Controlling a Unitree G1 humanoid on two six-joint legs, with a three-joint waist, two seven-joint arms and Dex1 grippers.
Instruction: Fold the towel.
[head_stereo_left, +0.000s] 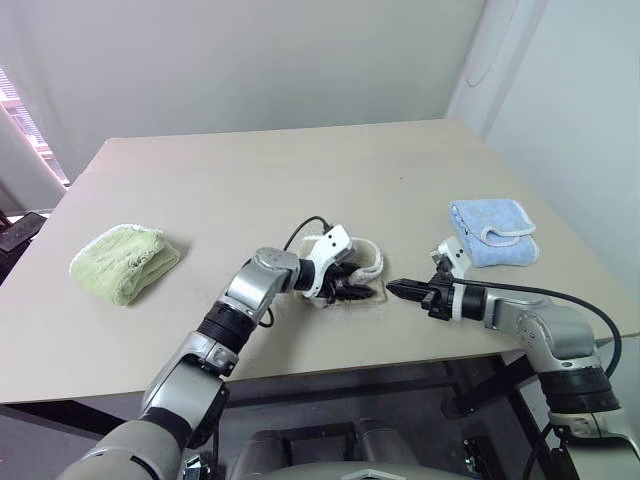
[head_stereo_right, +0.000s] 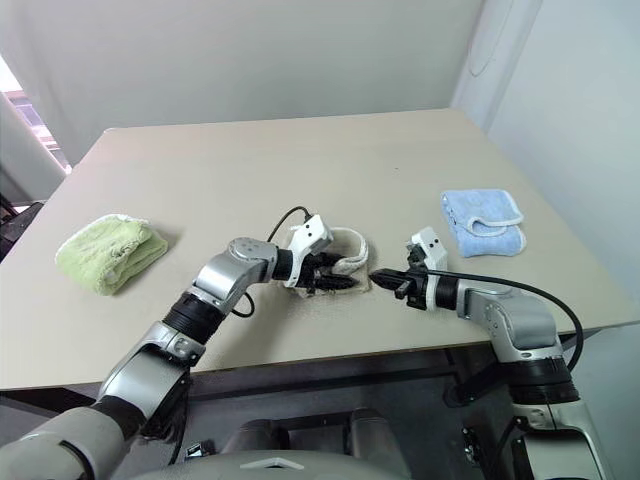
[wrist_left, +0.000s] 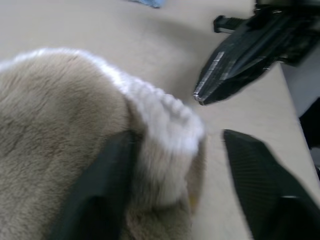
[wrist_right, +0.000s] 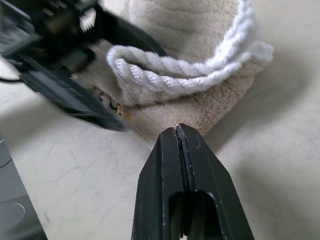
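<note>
Left wrist view: my left pincer (wrist_left: 175, 190) is spread wide, one finger (wrist_left: 95, 195) pressed on the towel (wrist_left: 60, 130), the other off its white-corded edge, so nothing is gripped. Towel sits bunched and folded near the bench's (head_stereo_left: 300, 180) front edge, about mid-width. My right pincer (wrist_right: 181, 145) is fully closed and empty, tip just beside the towel's right side, probably to pin or tuck the fold. Green towel (head_stereo_left: 125, 260) lies far left, blue towel (head_stereo_left: 493, 232) right.

Towel (head_stereo_left: 362, 262) mid-table (head_stereo_left: 250, 180) (near edge) — folded towels (head_stereo_left: 124, 260) left, right
</note>
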